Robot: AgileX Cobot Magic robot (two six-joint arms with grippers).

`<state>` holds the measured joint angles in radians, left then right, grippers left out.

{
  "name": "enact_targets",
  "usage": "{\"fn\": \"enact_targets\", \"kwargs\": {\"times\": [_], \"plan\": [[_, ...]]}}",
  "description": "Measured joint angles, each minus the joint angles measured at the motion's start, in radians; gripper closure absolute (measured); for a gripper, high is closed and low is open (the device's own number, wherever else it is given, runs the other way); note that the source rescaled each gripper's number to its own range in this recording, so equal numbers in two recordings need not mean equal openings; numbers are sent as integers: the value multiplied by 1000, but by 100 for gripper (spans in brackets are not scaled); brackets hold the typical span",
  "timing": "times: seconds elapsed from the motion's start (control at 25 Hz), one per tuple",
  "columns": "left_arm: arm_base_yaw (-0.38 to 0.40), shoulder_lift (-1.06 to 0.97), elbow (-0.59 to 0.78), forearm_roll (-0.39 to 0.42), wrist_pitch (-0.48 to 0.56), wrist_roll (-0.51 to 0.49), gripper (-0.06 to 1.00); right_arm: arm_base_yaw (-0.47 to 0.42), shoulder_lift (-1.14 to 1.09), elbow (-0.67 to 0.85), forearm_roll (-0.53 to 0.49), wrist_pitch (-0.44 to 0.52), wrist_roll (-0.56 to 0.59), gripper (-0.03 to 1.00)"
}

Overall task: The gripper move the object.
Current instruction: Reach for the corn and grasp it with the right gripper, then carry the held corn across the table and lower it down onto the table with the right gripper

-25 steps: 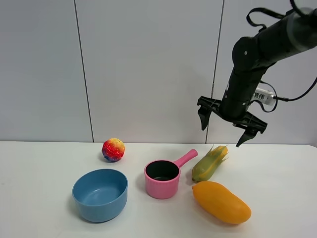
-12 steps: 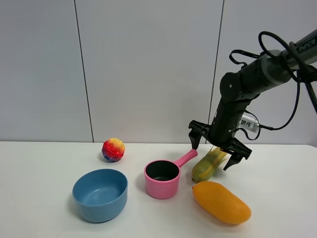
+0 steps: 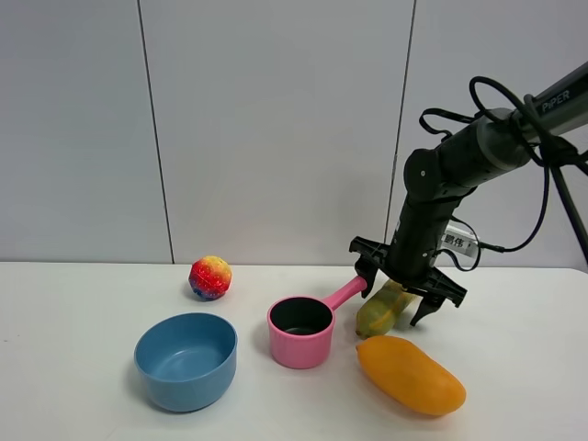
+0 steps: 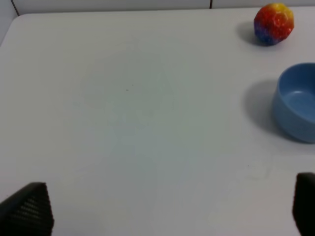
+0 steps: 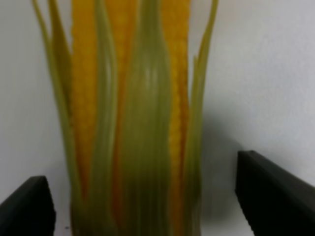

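Note:
The toy corn cob [image 3: 378,313], green husk with a yellow end, lies on the white table [image 3: 73,312] between the pink pot's handle and the mango. My right gripper [image 3: 393,299] is low over its leafy end, jaws open, one on each side of it. In the right wrist view the corn [image 5: 133,123] fills the middle, with the two dark fingertips [image 5: 27,206] apart on either side and not touching it. My left gripper [image 4: 162,216] is open and empty above bare table; it does not show in the exterior view.
A pink pot [image 3: 300,331] stands left of the corn, its handle pointing at it. An orange mango [image 3: 411,375] lies in front. A blue bowl [image 3: 186,360] [image 4: 297,101] and a red-yellow ball [image 3: 210,277] [image 4: 273,23] are further left.
My right gripper has come down from high above the table to straddle the corn's leafy end, still open. The corn has not moved.

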<state>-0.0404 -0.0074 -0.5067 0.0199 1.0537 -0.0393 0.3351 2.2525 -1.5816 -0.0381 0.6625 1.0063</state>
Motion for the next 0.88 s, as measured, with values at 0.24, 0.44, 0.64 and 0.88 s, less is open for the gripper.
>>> {"fn": "enact_targets", "kwargs": {"times": [0.24,0.44,0.64,0.88], "plan": [[0,0,0,0,0,0,-6,1,8,-1,-37,4,-4,64],[0,0,0,0,0,0,-6,1,9,-2,-52,6,-26,97],[0,0,0,0,0,0,-6,1,10,-39,-53,42,-145,97],[0,0,0,0,0,0,-6,1,-54,-164,-53,130,-362,97]]}}
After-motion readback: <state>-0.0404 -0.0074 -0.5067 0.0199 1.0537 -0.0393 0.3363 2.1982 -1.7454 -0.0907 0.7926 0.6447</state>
